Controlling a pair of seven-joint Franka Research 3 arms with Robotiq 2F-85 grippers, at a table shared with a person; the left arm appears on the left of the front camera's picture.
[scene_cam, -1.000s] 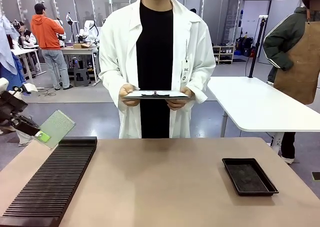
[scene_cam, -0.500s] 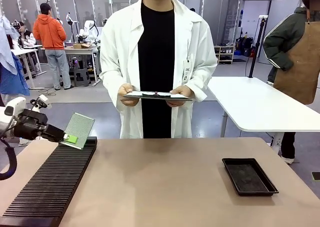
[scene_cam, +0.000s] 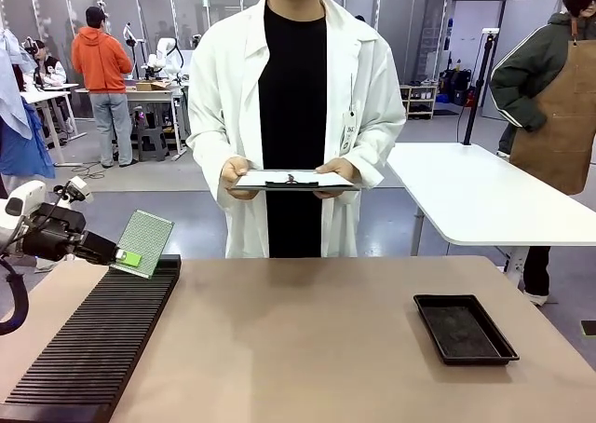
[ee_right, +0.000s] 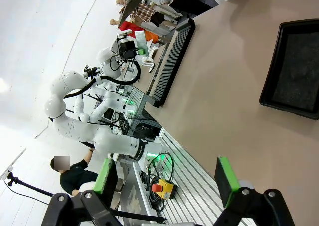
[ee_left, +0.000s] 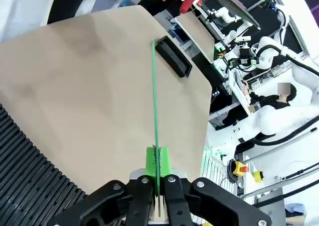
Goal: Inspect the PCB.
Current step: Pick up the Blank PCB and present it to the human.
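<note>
Holding PCB [scene_cam: 149, 237] in our left gripper [scene_cam: 117, 253], fingers clamped on green edge strip, board jutting beyond tips. Our right gripper [ee_right: 167, 183]: fingers spread, empty. Risk: edge-only pinch, quick wrist roll cld pivot board, clip slotted rack [scene_cam: 93, 339] below fingertips.

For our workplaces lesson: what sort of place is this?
Probably a robotics lab: the left gripper holds a PCB by a slotted black rack, and a person in a white coat holds a clipboard.

Bright even light, fisheye-warped wrist views
</note>
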